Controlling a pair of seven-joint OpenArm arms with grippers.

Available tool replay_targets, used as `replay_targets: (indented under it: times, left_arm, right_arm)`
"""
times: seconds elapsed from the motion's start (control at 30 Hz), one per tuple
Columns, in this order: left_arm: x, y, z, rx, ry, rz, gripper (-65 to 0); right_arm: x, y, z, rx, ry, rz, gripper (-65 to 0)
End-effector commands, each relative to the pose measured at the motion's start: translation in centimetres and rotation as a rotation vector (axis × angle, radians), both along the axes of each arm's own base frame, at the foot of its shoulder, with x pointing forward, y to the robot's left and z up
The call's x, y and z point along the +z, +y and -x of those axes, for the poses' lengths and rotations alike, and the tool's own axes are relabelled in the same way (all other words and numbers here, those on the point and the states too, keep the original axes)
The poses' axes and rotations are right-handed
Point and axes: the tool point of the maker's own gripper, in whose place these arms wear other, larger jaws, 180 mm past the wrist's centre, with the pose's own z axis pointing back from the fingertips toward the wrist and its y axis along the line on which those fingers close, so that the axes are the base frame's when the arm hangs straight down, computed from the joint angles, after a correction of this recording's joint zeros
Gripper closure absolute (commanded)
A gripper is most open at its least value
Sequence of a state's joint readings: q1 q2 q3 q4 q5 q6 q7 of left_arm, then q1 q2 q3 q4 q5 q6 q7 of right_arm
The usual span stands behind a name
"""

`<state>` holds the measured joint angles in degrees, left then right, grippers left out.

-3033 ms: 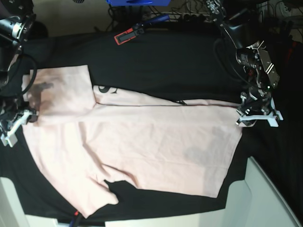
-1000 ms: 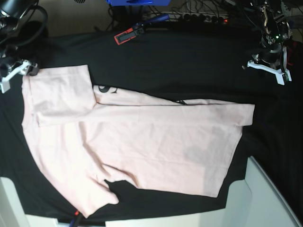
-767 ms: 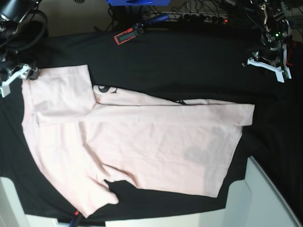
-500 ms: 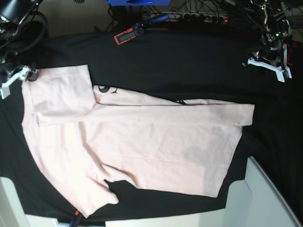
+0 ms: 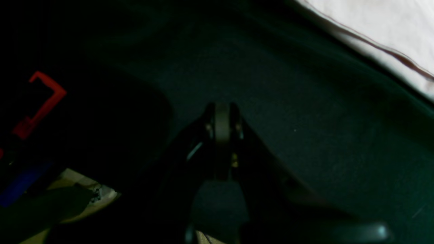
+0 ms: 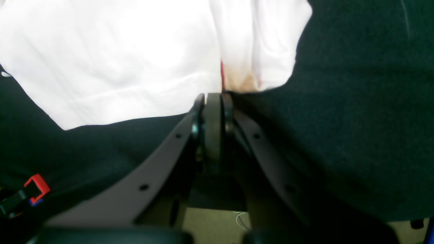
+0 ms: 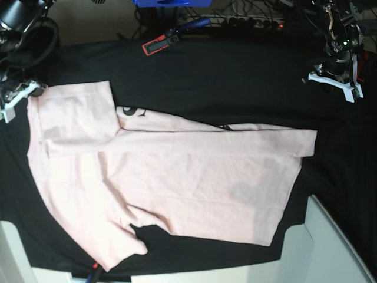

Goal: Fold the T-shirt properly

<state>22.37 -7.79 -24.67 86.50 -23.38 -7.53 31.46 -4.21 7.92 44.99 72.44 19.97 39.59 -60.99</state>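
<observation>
The pale pink T-shirt (image 7: 177,177) lies spread on the black cloth, one sleeve folded in at the upper left with a bit of black lettering showing beside it. My right gripper (image 7: 26,94) sits at the shirt's far-left corner. In the right wrist view the right gripper (image 6: 213,96) is shut, with the puckered edge of the T-shirt (image 6: 118,51) pinched at its tips. My left gripper (image 7: 333,79) hovers at the far right, apart from the shirt. Seen from its wrist, the left gripper (image 5: 222,108) is shut and empty, with the T-shirt (image 5: 373,23) only at the upper right.
A big black cloth (image 7: 235,82) covers the table. A red-and-black device (image 7: 156,44) lies at its back edge, with cables and a blue object (image 7: 171,3) behind. A white panel (image 7: 330,247) stands at the front right.
My right gripper has gone from open to shut at the shirt's left corner and shifted toward it. The left arm and the shirt have not moved over the last second.
</observation>
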Motion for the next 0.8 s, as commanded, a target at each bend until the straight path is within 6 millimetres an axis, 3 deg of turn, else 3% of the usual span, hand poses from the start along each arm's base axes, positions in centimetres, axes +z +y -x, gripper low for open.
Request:
replay_targets:
  times: [0.0, 0.13, 0.43, 0.57, 0.77]
  left_arm:
    - [1.0, 0.6, -0.6, -0.001, -0.036, -0.023, 0.0]
    - [1.0, 0.6, -0.6, -0.001, -0.036, -0.023, 0.0]
    - [1.0, 0.5, -0.6, -0.001, -0.037, -0.021, 0.0]
    - [1.0, 0.6, -0.5, 0.000, -0.036, -0.022, 0.0]
    - [1.0, 0.5, -0.6, -0.003, -0.036, -0.021, 0.0]
  right_arm:
    - [0.9, -0.8, -0.7, 0.004, -0.028, 0.019, 0.0]
    - [0.7, 0.0, -0.4, 0.016, 0.002, -0.002, 0.0]
    - [5.3, 1.5, -4.6, 0.142, -0.110, 0.062, 0.0]
    - [6.2, 2.2, -6.4, 0.164, -0.123, 0.056, 0.0]
    - [6.7, 5.7, -8.8, 0.230, -0.145, 0.012, 0.0]
